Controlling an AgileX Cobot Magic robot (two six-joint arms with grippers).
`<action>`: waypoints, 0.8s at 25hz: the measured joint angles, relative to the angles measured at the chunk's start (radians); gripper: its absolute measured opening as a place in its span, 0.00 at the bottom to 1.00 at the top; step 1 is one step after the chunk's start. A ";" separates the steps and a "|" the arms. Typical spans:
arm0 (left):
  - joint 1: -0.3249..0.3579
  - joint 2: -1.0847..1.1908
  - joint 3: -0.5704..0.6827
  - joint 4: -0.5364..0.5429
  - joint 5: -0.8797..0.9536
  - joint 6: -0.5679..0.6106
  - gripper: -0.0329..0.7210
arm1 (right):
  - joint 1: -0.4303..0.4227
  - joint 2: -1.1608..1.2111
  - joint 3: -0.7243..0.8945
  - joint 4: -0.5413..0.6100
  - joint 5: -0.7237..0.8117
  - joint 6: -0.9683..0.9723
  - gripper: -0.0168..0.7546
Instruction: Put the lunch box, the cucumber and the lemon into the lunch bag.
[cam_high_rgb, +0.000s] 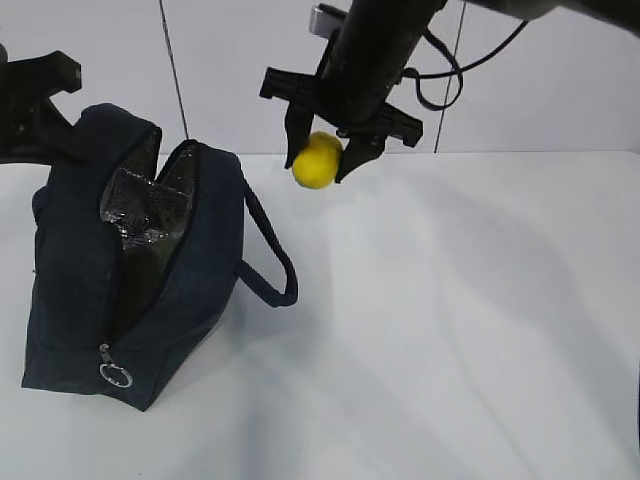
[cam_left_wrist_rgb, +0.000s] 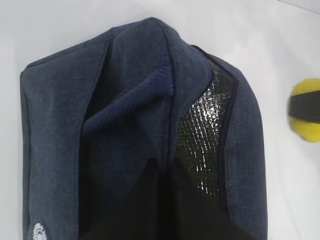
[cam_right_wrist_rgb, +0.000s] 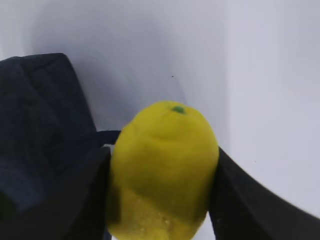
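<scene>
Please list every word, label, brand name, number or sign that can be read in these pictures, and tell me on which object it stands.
None: no text can be read in any view.
lunch bag: plain navy fabric, no label visible.
lemon: no sticker or mark.
right gripper: black, no marking visible.
Small pale round patch at the bag's lower corner in the left wrist view: too blurred to read.

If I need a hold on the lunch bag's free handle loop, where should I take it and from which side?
Take the handle loop at its outer bend, coming from the bag's right side; it arches clear of the wall there, leaving room for fingers around the strap.

White table (cam_high_rgb: 480, 330), pale wall (cam_high_rgb: 230, 70)
</scene>
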 joint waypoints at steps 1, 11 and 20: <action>0.000 0.000 0.000 0.000 0.000 0.000 0.04 | 0.000 -0.016 -0.002 0.009 0.000 -0.018 0.57; 0.000 0.000 0.000 0.000 0.000 0.002 0.04 | 0.083 -0.099 -0.008 0.109 0.011 -0.174 0.57; 0.000 0.000 0.000 -0.002 -0.002 0.002 0.04 | 0.188 -0.099 -0.008 0.136 0.017 -0.189 0.57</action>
